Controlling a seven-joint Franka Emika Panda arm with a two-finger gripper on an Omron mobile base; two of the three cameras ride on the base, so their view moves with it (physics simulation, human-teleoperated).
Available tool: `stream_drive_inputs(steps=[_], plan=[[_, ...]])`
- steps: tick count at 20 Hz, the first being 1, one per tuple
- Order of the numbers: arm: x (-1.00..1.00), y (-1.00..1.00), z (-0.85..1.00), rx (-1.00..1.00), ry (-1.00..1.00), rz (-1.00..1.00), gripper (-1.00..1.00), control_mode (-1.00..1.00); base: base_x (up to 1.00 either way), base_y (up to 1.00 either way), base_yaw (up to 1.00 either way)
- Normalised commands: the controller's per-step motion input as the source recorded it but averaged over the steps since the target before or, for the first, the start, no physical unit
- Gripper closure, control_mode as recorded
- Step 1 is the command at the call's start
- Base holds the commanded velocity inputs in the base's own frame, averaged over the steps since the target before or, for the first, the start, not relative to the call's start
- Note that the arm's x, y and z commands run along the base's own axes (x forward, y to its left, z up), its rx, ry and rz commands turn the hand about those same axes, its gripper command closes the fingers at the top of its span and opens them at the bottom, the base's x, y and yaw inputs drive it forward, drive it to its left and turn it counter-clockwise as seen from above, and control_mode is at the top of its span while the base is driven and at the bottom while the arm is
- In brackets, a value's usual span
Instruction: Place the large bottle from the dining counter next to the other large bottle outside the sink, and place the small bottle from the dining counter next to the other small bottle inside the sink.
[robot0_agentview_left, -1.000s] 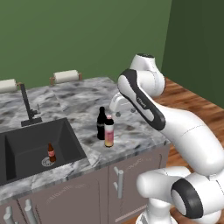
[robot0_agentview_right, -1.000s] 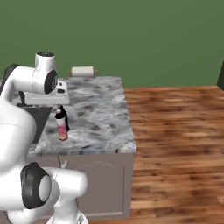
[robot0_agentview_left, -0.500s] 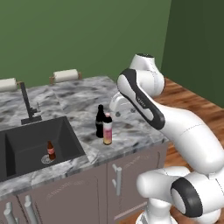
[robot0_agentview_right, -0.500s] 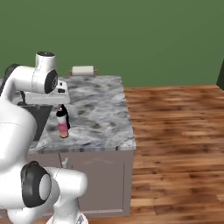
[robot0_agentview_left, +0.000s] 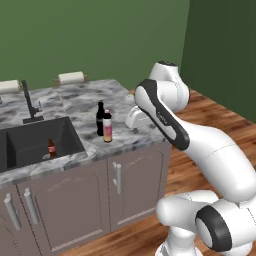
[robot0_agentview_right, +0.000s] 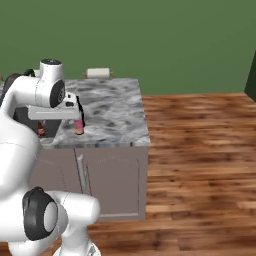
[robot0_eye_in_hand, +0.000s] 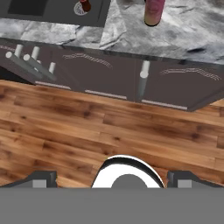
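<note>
The large bottle (robot0_agentview_left: 107, 127), pink fading to yellow, stands upright on the marble counter, close against the other large bottle (robot0_agentview_left: 100, 118), a dark cola-style one, just right of the sink (robot0_agentview_left: 30, 145). The other small bottle (robot0_agentview_left: 51, 148) stands inside the black basin. My gripper (robot0_agentview_left: 132, 121) hangs open and empty over the floor in front of the counter, right of the two tall bottles. From the right base view my gripper (robot0_agentview_right: 79, 114) sits just above the large bottle (robot0_agentview_right: 79, 126). The hand view looks down past the wide-apart fingertips (robot0_eye_in_hand: 41, 177) at the floor. The small bottle and the dining counter are out of view.
A black faucet (robot0_agentview_left: 29, 102) rises behind the basin. Two paper towel rolls (robot0_agentview_left: 70, 77) lie along the back wall. Cabinet doors with bar handles (robot0_agentview_left: 117, 177) front the counter. Wooden floor (robot0_agentview_right: 200, 150) stretches to the right of the counter.
The whole picture has shifted in both base views, so the base has driven; the counter and bottles now sit farther off. The gripper stays open and now lies right of the bottles.
</note>
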Motion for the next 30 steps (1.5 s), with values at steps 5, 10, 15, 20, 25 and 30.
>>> stream_drive_inputs(steps=[5,10,15,20,25,30], plan=[[0.0,0.0,0.0,0.0,0.0,0.0,-1.0,1.0,0.08,-0.65,0.27],[0.0,0.0,0.0,0.0,0.0,0.0,-1.0,1.0,0.26,-0.71,0.4],[0.0,0.0,0.0,0.0,0.0,0.0,-1.0,1.0,0.24,-0.67,0.43],[0.0,0.0,0.0,0.0,0.0,0.0,-1.0,1.0,0.34,-0.61,0.46],[0.0,0.0,0.0,0.0,0.0,0.0,-1.0,1.0,0.52,-0.6,0.46],[0.0,0.0,0.0,0.0,0.0,0.0,-1.0,1.0,0.24,-0.75,0.45]])
